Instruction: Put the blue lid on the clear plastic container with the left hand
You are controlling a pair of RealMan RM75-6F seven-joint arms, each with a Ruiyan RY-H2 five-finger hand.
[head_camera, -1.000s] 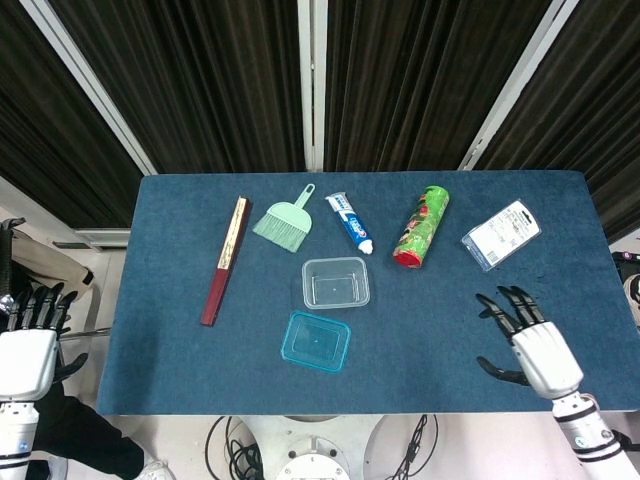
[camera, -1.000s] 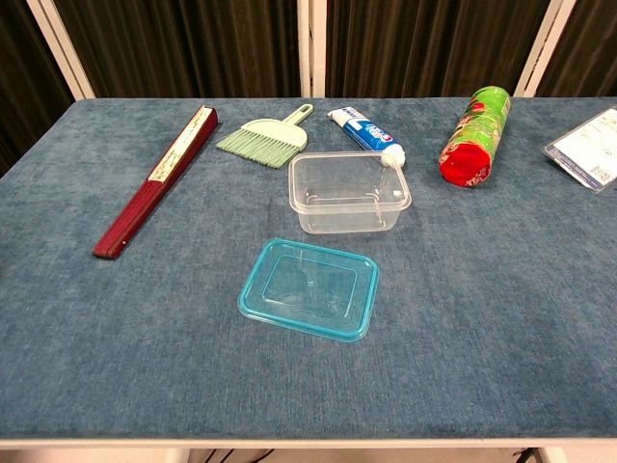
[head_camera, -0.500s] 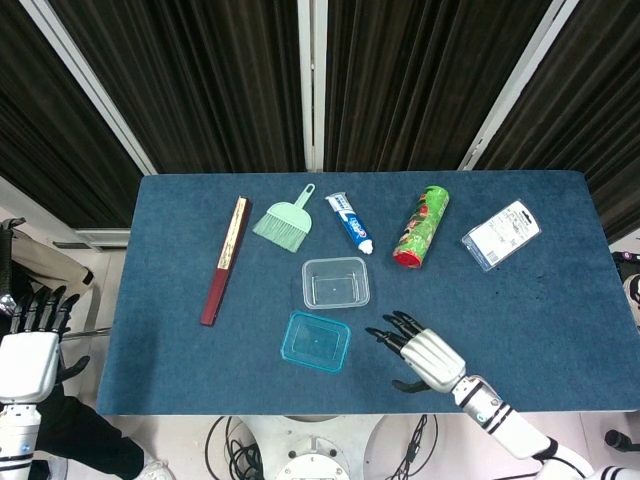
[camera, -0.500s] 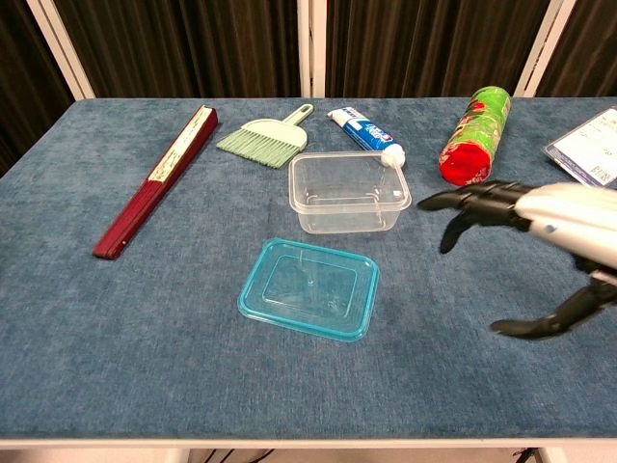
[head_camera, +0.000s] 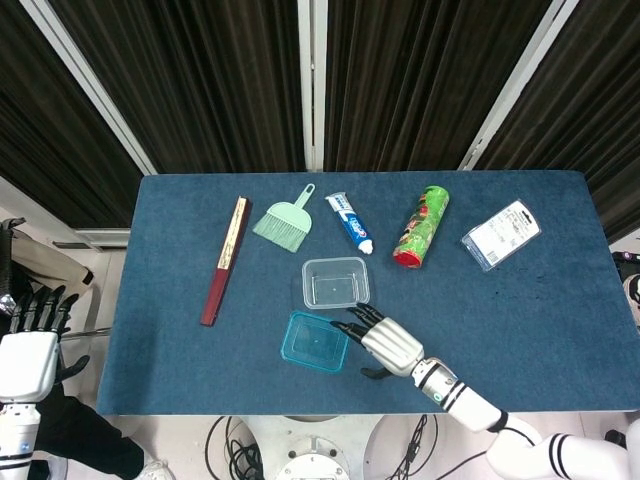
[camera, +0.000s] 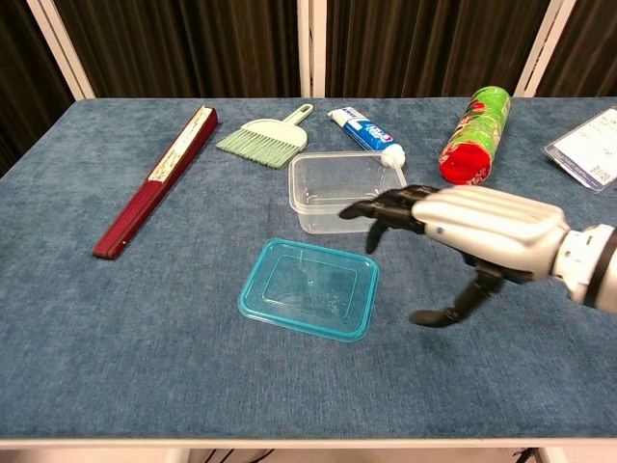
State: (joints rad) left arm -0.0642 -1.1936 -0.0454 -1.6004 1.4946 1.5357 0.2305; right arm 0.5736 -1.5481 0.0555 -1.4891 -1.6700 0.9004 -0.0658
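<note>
The blue lid lies flat on the table near the front edge. The clear plastic container stands empty just behind it. My right hand hovers right of the lid and in front of the container, fingers spread and pointing left, holding nothing. Its fingertips reach the container's front right corner; contact cannot be told. My left hand shows only in the head view, off the table's left front corner, fingers apart and empty.
Along the back of the blue table lie a folded red fan, a green hand brush, a toothpaste tube, a green can with a red end and a clear packet.
My right hand has swept left across the front of the table, from the right side to just beside the lid and container. The left hand, lid and container have not moved.
</note>
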